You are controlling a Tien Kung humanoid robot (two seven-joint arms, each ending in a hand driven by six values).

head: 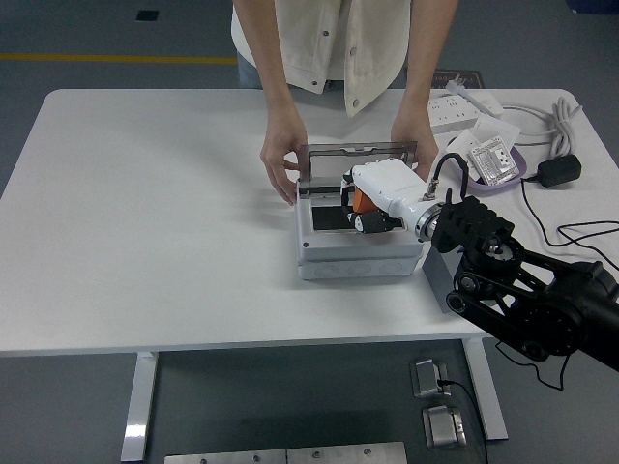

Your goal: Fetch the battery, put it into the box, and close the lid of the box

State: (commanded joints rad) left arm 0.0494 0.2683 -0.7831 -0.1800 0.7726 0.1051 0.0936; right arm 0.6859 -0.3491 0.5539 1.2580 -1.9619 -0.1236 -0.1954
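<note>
— Now, where is the battery (360,199)?
— Over the open grey box (360,242), curled in the right hand (372,201); a person's hands (282,159) steady the lid (356,164).
— Handling?
— Likely rigid, smooth, weighty; grip its sides.

This looks like a robotics lab or a test workshop, not a home. A plain white table (145,222) stands on a grey industrial floor (97,29) with a yellow line (106,59) painted on it, and metal plates (290,453) lie on the floor under the table. On the far right corner there are a white power strip (455,113), thick cables (542,121) and a black adapter (559,171).
</note>
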